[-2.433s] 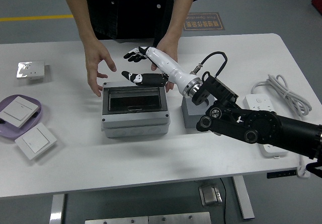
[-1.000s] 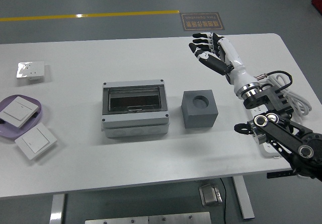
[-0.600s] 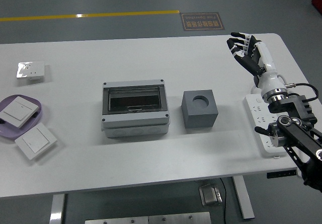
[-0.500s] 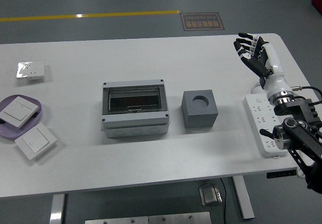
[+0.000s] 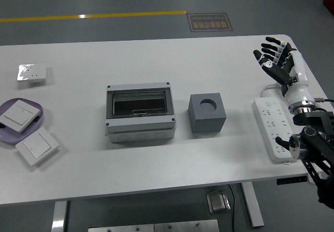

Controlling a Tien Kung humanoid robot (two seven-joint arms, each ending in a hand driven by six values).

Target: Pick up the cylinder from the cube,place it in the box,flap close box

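Hovering at the desk's (image 5: 156, 169) far right corner, the right hand (image 5: 279, 62) spreads empty fingers (image 5: 269, 49), well right of cube (image 5: 207, 112) and box (image 5: 140, 112).

On the bench (image 5: 156, 164), the right hand (image 5: 279, 62) hangs over the far right edge, just behind the power strip (image 5: 274, 129). The cube (image 5: 207, 112) sits well to the hand's left and nearer; the box (image 5: 140, 112) lies just left of the cube.
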